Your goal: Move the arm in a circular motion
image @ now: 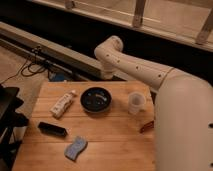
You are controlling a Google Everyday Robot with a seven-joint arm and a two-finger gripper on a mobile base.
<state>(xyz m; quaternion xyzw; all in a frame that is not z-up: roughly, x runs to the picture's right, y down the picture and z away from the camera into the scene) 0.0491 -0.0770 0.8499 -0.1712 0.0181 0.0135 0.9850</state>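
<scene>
The cream-white arm (145,72) with small dark dots comes in large from the lower right (182,125). It runs up and left to a bulbous joint (109,50) beyond the far edge of the wooden table (105,137). From that joint a short segment (107,70) drops down toward the table's far edge. The gripper's pale end shows at the bottom of that segment, just above the far edge in the picture.
On the table lie a black bowl (96,99), a white bottle (63,103), a clear cup (135,102), a black bar (52,129), a blue sponge (75,148) and a small red item (147,126). A black chair (7,120) stands left. Cables (35,62) lie on the floor.
</scene>
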